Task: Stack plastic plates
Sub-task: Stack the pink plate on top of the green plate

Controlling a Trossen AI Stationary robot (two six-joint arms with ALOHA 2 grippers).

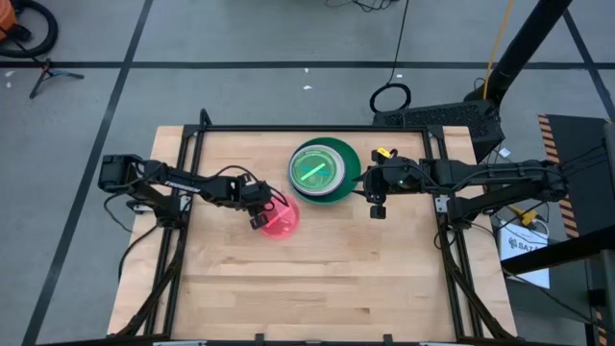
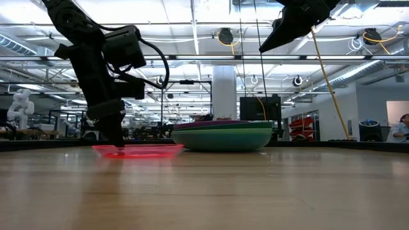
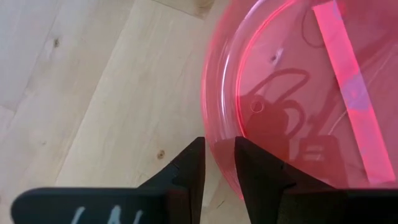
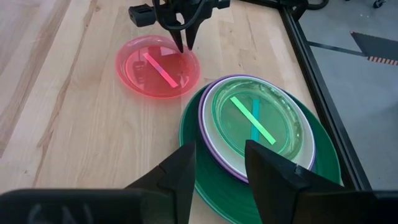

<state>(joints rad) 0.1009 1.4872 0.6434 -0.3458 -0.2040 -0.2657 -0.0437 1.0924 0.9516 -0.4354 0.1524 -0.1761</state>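
1. From above, I see the wooden tabletop (image 1: 288,279) lit evenly and brightly, with only soft, short shadows under the arms.
2. Ceiling strip lights (image 2: 192,25) in the low view glare white, leaving the left arm (image 2: 96,70) a near silhouette against them.
3. A long bright strip lies on the pink plate (image 4: 158,65) and another on the lime plate (image 4: 255,118).
4. Through my left wrist camera, the dark fingers (image 3: 186,171) are blurred up close; the gripper's shadow falls inside the pink plate.
5. The near tabletop is soft in the low view.
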